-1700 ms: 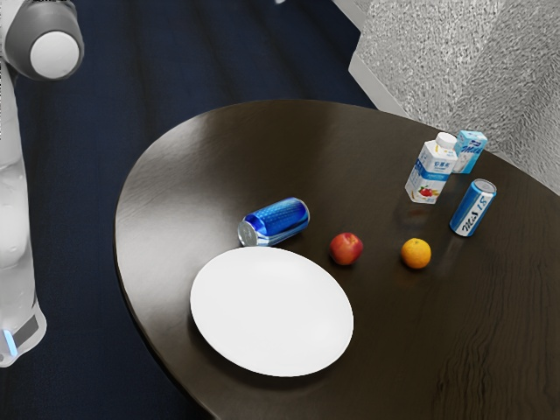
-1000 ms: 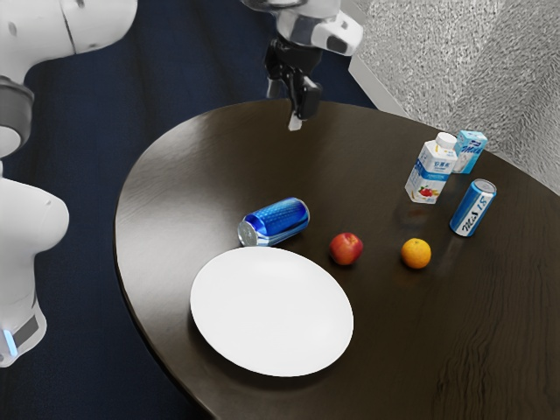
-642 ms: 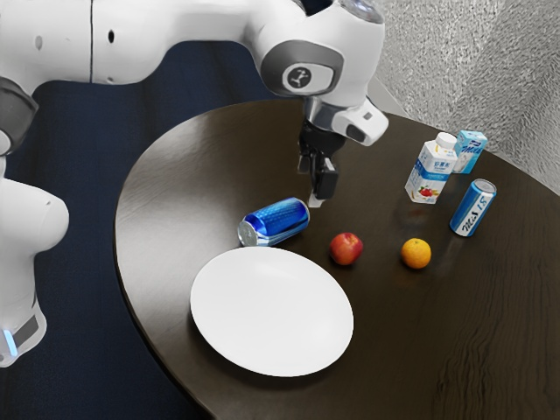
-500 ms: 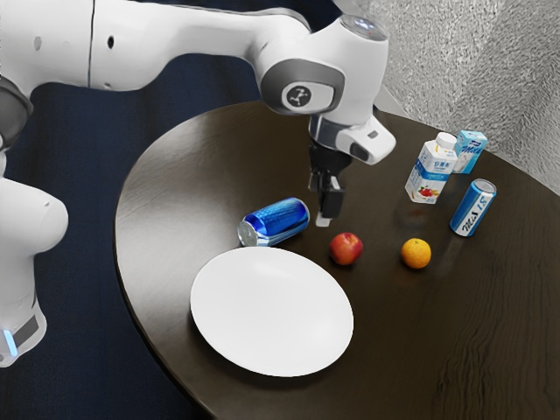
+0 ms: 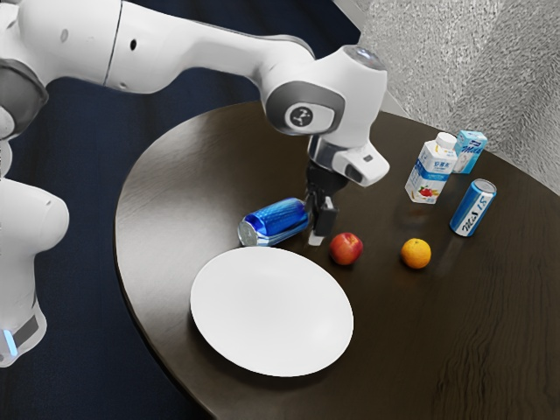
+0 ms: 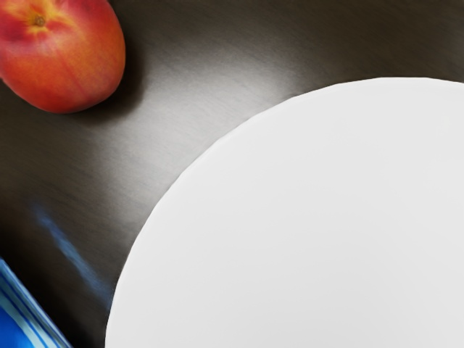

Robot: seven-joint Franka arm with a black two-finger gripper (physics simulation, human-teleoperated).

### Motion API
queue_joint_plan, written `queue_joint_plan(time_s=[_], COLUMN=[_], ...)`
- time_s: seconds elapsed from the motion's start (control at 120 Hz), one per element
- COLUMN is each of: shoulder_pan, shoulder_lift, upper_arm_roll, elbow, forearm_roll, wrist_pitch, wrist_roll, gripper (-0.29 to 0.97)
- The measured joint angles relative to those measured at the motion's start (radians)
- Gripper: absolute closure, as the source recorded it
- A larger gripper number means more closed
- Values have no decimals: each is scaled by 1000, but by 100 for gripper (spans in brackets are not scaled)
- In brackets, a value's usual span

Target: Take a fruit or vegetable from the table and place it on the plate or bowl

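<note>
My gripper hung between the blue can and the red fruit, spread or closed I couldn't tell; it needed centring over the fruit first

The arm has swung in over the worktop. The pincer has descended and now stands low between the blue can and the peach.

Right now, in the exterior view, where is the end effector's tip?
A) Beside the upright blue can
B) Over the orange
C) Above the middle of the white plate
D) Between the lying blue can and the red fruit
D: the end effector hangs low over the table, between the lying blue can and the red fruit.
</note>
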Motion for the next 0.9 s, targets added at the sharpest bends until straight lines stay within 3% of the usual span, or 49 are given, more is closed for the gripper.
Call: queue_joint_plan(time_s=[0.233, 0.417, 0.633, 0.7, 0.775, 0.833, 0.9], shoulder_pan=[34, 282, 349, 502, 599, 744, 820], shoulder_lift=[35, 26, 20, 20, 18, 9, 5], upper_arm_roll=[-65, -295, -348, -501, -605, -753, -825], elbow=[-18, 1, 4, 18, 28, 58, 79], forearm_roll=[16, 21, 22, 22, 20, 19, 19], wrist_pitch=[73, 100, 115, 116, 119, 119, 119], wrist_roll=[-1, -4, -9, -10, -11, -12, -13], gripper=[2, 2, 2, 2, 2, 2, 2])
